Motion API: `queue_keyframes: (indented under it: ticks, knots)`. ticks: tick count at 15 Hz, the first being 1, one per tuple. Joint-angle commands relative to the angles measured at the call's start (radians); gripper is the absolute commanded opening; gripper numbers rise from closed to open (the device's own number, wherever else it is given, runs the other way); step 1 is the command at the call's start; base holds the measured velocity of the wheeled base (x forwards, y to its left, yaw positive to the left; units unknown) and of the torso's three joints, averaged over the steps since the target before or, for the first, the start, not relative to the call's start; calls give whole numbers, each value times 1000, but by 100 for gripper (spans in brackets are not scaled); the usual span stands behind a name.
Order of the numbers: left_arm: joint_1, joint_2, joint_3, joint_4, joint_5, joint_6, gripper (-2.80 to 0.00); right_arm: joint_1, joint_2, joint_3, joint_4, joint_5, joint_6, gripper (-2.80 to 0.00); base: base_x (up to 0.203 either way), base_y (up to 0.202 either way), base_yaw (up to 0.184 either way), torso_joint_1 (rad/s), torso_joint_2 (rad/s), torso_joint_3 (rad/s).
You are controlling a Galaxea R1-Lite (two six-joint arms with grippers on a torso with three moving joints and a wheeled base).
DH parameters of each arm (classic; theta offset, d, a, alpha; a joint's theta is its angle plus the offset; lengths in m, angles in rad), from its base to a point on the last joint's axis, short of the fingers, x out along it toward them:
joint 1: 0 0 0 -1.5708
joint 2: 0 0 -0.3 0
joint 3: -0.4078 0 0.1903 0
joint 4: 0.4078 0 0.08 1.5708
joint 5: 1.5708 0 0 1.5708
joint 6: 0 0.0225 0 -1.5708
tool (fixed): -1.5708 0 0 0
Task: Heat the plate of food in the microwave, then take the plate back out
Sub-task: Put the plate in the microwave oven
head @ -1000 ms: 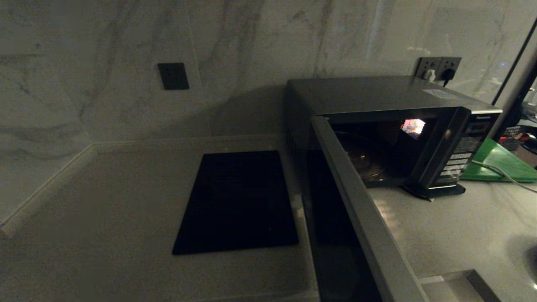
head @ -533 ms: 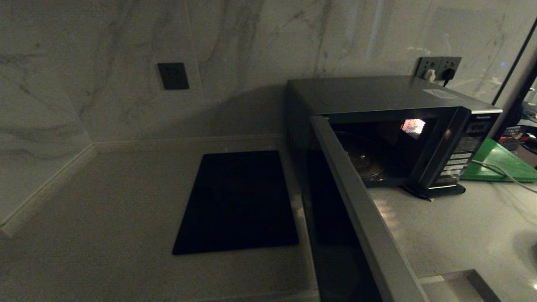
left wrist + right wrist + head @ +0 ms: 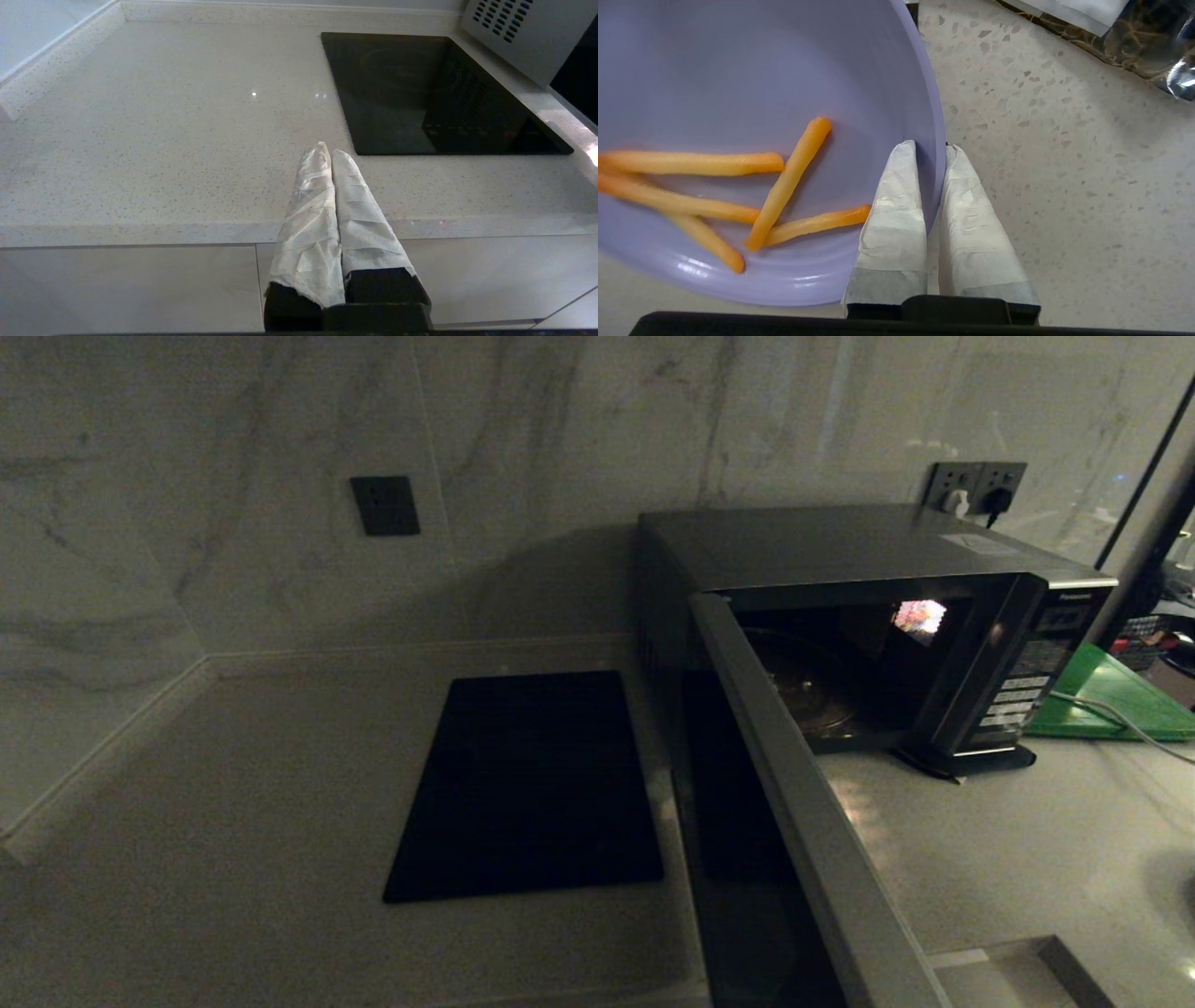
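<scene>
The microwave (image 3: 840, 551) stands at the back right of the counter with its door (image 3: 794, 803) swung wide open and a glass turntable (image 3: 812, 695) showing inside. In the right wrist view the pale-lavender plate of food (image 3: 738, 84) holds several golden-orange sticks (image 3: 789, 182), and my right gripper (image 3: 930, 148) is shut on its rim, one finger inside, one outside. The plate and both arms are out of the head view. My left gripper (image 3: 325, 150) hangs shut and empty over the counter's front edge, beside the black mat (image 3: 434, 93).
A flat black mat (image 3: 532, 784) lies left of the microwave. A green board (image 3: 1111, 695) with a white cable sits at its right, below wall sockets (image 3: 976, 485). A foil packet (image 3: 1139, 37) lies on the speckled counter near the plate.
</scene>
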Motion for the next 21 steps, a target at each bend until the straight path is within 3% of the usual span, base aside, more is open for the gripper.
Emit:
queue_keyframes:
  ticks: [1, 8, 16, 21]
  knots:
    - [0, 2, 0, -1, 1, -1, -280, 1, -48, 8, 3, 6, 3, -280, 0, 0, 0, 0, 0, 0]
    - [0, 2, 0, -1, 1, -1, -280, 1, -190, 97, 4, 8, -19, -280, 0, 0, 0, 0, 0, 0]
    - [0, 0, 0, -1, 1, -1, -280, 9, -337, 178, 9, 79, -26, -280, 0, 0, 0, 0, 0, 0]
    - [0, 2, 0, -1, 1, -1, -280, 39, -461, 262, 32, 175, -168, -280, 0, 0, 0, 0, 0, 0]
